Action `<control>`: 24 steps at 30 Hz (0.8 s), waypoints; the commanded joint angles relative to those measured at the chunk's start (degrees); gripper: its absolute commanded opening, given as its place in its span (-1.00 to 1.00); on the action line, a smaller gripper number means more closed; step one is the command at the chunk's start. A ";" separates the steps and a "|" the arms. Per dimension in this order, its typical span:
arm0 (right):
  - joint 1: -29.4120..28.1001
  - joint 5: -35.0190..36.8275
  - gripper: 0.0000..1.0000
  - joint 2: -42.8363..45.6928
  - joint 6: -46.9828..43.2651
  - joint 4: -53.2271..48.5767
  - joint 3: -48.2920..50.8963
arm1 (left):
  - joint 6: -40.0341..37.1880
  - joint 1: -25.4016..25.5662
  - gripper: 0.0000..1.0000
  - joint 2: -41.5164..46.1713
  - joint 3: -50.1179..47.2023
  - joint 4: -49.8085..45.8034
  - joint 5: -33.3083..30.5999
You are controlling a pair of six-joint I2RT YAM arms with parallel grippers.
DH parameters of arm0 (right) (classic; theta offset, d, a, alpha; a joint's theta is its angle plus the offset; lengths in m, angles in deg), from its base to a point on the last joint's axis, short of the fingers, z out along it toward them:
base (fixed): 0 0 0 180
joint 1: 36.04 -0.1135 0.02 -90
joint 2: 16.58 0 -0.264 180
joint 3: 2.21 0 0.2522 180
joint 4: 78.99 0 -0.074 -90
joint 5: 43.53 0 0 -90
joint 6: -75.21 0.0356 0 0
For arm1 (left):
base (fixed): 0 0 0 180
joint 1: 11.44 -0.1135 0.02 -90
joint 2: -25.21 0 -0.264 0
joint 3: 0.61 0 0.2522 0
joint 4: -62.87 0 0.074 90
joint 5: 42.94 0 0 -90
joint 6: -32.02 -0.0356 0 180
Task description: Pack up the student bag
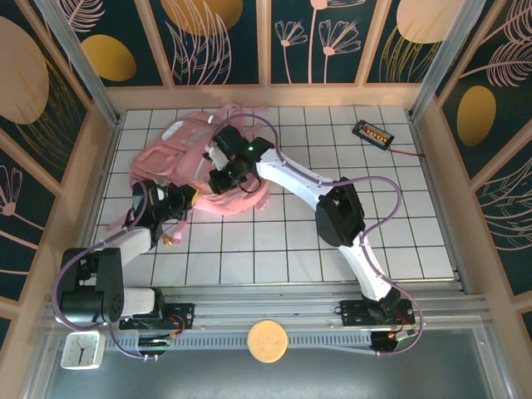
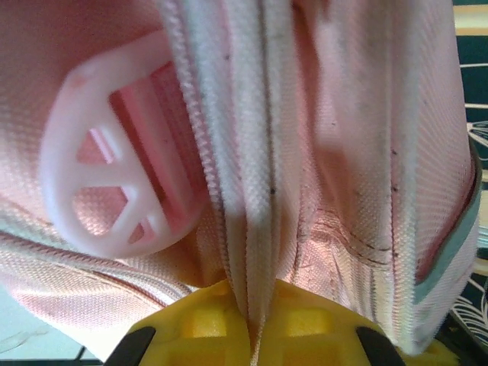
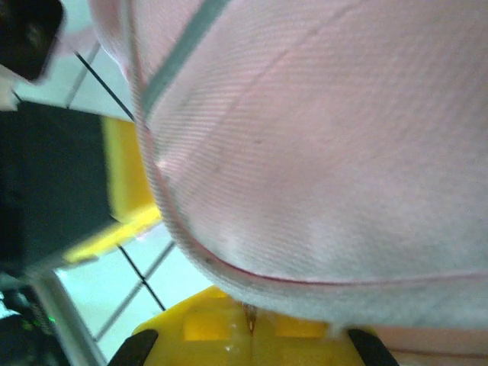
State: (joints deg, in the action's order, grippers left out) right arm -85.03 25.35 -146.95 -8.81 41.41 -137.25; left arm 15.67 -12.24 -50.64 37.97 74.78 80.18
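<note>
Shows, from above, a soft pink bag (image 1: 179,145) slumped on the far left part of a white tiled table (image 1: 332,249), straps trailing toward the far wall and toward the near left. Appears to run lengthwise across the table, left to right, with the right end a little nearer the arms.

Places the left gripper (image 1: 184,199) at the bag's near edge, touching it, a short reach out from the left base. Up close from the left wrist: yellow fingers (image 2: 191,328) clamped together on a raised fold of pink cloth, a zip (image 2: 200,145) running along the fold, a pale plastic buckle (image 2: 107,183) just left of it.

Places the right gripper (image 1: 226,176) just beyond and to the right of the left one, over the bag's middle, at the end of a long diagonal reach from the right base. Up close from the right wrist: yellow fingers (image 3: 198,320) shut just under a piped edge of the same cloth, with the bulk of the bag rising away from them.

Left grasping the bag, right shut against it, then, close together on its near side, cloth directly ahead of each pair of fingers. Left arm the nearer. Next move probably a matter of opening both grippers. Cannot tell whether the zip is undone.

Far right, well apart: a small black device (image 1: 371,133) on a red lead.
</note>
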 commanded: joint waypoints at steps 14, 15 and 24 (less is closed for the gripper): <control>11.36 8.08 -1.00 4.81 -10.82 -12.17 -0.82 | -14.41 -12.09 -1.00 2.55 4.84 -11.82 -1.80; 11.38 5.07 -1.00 4.79 -10.47 -11.46 -1.11 | -14.72 -12.53 -1.00 2.56 5.11 -12.00 -0.89; 1.19 -9.54 0.98 10.94 -10.61 9.40 11.98 | -12.67 -12.52 0.98 6.88 4.80 -11.16 4.77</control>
State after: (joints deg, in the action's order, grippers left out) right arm -80.77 21.37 -138.60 -17.93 43.22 -127.24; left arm 3.10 -24.28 -47.04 41.03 62.96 83.22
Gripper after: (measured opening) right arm 0.881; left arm 0.632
